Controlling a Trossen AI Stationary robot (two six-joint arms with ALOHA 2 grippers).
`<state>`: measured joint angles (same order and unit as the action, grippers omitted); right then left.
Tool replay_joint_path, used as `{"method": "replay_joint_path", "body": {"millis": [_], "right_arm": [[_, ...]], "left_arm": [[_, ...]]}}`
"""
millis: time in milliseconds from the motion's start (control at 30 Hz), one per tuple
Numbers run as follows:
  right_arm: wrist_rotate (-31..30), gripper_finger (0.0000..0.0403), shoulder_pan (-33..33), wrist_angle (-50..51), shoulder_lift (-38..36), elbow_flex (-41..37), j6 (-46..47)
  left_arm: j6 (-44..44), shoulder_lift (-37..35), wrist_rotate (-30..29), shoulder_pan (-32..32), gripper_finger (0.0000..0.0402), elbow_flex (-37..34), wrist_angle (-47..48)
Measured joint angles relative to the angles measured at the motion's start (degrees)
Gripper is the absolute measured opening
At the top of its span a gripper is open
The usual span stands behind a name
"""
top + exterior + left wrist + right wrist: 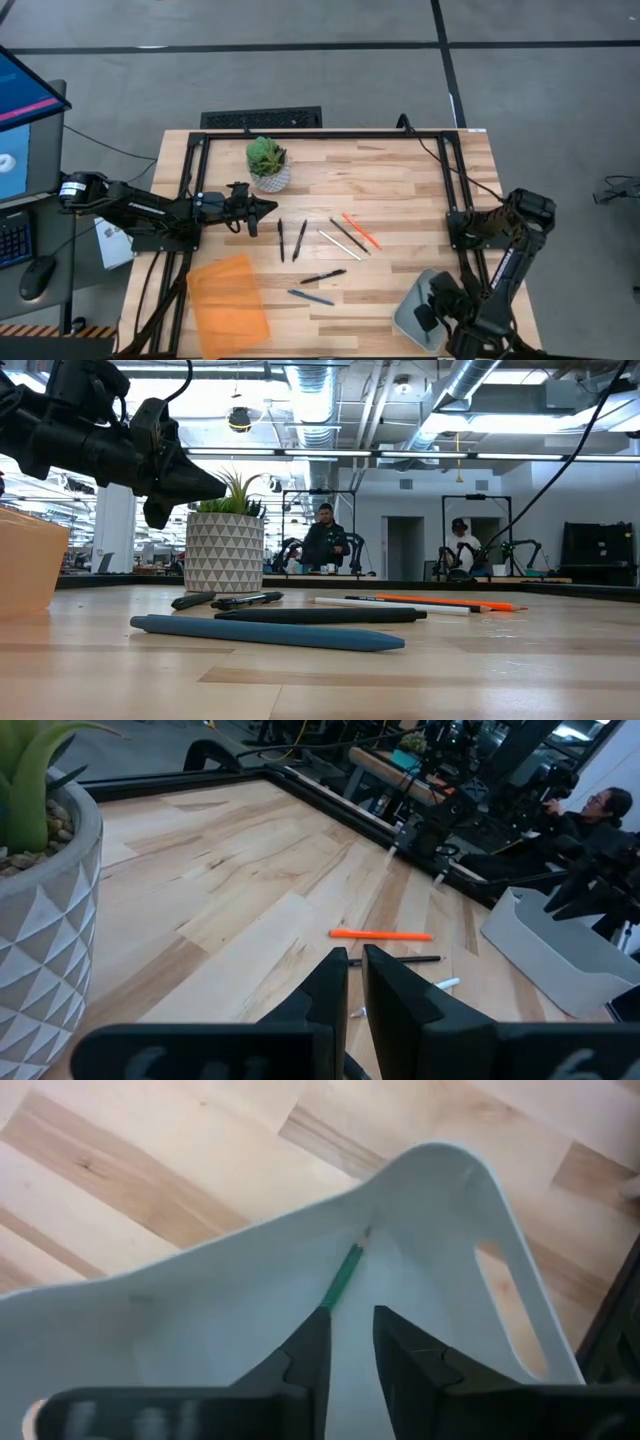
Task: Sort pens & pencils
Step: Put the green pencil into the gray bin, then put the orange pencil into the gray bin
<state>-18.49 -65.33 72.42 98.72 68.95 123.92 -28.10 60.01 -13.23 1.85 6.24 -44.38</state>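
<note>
Fingers of the right gripper (347, 1342) slightly parted over the grey bin (200, 1295) holding a green pencil (343, 1275); left gripper (262, 208) nearly closed, empty — nearer the pens (290, 240), lying just ahead.

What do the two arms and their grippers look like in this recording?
Both arms are dark, jointed and boxy. The left arm carries white lettering along its link, with a black cable trailing off behind it. The right arm has white lettering along its link too. Each gripper, left and right, has two flat, matte black fingers with stepped inner edges.
</note>
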Motion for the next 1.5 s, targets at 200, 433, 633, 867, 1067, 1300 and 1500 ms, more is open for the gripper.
{"method": "replay_joint_path", "body": {"millis": [200, 433, 633, 867, 1067, 1300, 1500], "right_arm": [[-3.69, 0.0109, 1.14, -0.24, 0.00, -0.02, -1.92], [-18.06, 0.0109, 2.11, 0.27, 0.00, -0.02, -5.88], [-23.60, 0.0108, 5.46, 4.55, 0.00, -0.02, -7.52], [-23.62, 0.0108, 13.85, 7.39, 0.00, -0.02, -12.93], [-24.41, 0.0108, 23.03, 5.92, 0.00, -0.02, -27.01], [-29.63, 0.0108, 31.00, 5.88, 0.00, -0.02, -36.32], [-33.55, 0.0108, 32.02, 7.78, -1.25, -2.56, -33.27]], "left_arm": [[0.02, 0.00, 0.00, -0.02, 0.0025, 0.00, 0.27], [0.03, 0.00, 0.01, -0.02, 0.0025, 0.00, 0.55], [0.56, 0.00, 1.29, 0.00, 0.0025, 0.00, 0.55], [1.07, 0.00, 2.47, -0.02, 0.0025, 0.00, 0.44], [-0.04, 0.00, 2.48, -0.02, 0.0025, 0.00, -0.30], [-1.00, 0.00, 3.99, -0.02, 0.0025, 0.23, 0.05], [1.68, 0.02, 5.53, -0.02, 0.0025, 3.14, 0.88]]}}
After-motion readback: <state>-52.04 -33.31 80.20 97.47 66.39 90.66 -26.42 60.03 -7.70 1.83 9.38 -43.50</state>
